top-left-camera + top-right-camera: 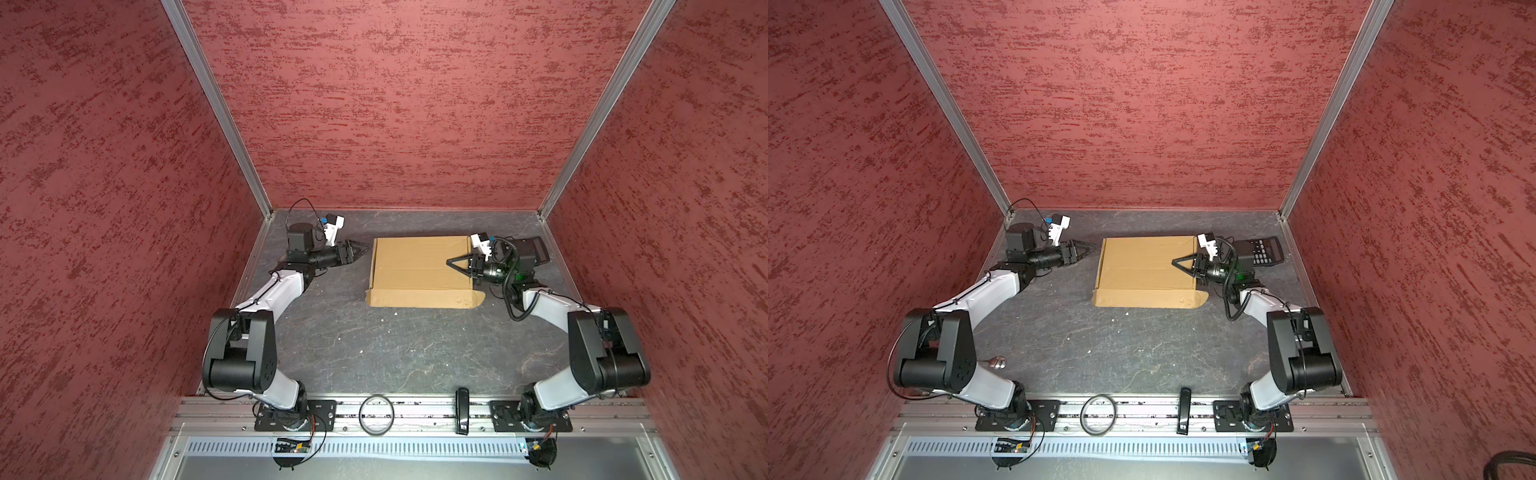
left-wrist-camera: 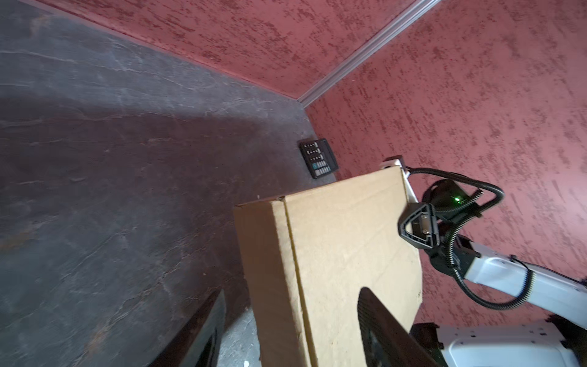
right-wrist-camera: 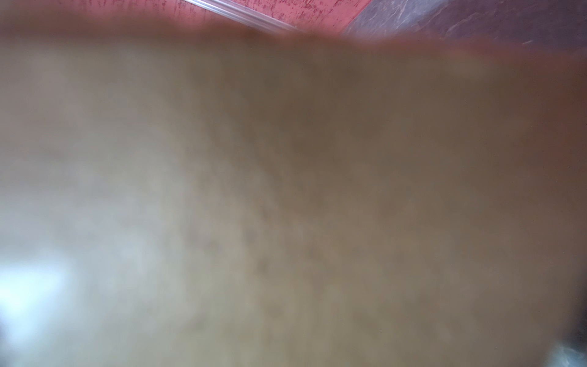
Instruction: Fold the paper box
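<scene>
While the paper box (image 1: 419, 266) is toward the counter's (image 1: 374, 357) 12 o'clock in both top views, the left end effector (image 1: 360, 254) is hovering at its 9 o'clock, spread and gripping nothing. The right end effector (image 1: 455, 264) is overlapping its 3 o'clock edge. In the left wrist view, fingers (image 2: 381, 333) are gaping apart. In the right wrist view, blurred cardboard is filling everything, so I cannot tell whether that one is pinching.

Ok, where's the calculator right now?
In both top views the calculator lies at the far right of the table, near the back corner, just behind the right arm and to the right of the box.
</scene>
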Tool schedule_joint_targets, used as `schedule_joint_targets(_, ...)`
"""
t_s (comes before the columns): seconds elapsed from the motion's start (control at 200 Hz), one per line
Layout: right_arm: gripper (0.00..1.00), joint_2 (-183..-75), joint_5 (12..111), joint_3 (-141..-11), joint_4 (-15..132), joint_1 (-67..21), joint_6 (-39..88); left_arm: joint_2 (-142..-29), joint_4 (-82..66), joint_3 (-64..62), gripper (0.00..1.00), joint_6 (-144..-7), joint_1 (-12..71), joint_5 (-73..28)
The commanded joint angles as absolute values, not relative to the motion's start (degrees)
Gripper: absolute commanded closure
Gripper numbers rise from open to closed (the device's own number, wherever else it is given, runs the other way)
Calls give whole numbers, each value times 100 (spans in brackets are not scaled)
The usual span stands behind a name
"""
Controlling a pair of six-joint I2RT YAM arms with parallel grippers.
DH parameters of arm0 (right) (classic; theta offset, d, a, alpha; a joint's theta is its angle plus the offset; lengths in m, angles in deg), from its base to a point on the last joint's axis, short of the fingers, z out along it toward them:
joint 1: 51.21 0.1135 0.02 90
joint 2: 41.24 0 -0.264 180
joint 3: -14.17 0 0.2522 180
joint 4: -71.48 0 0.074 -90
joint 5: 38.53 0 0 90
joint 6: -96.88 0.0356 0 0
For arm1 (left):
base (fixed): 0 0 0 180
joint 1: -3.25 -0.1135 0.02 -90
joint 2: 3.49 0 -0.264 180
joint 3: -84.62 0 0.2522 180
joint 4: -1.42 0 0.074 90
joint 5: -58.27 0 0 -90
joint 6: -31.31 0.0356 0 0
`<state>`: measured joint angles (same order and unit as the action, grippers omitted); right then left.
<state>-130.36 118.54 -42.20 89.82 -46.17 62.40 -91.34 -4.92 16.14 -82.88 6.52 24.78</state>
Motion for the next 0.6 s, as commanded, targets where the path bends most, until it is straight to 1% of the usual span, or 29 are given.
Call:
schedule_joint_targets(0.0,49,-13113,12346,-4505,9759,-4697,6541,-9053,-76,1551,32,-8448,758,3064)
schedule_joint_targets(0.165,51,-13253,12523,-4556,10698,-4742,7155,-9046,-30,1741,30,-8535,853,3061)
schedule_joint_targets(0.331,51,-13407,12591,-4532,11614,-4767,7793,-9064,461,1981,30,-8861,957,3129)
schedule_joint_targets(0.591,52,-13537,12636,-4548,11957,-4764,7967,-9153,763,1863,30,-9101,1311,3198)
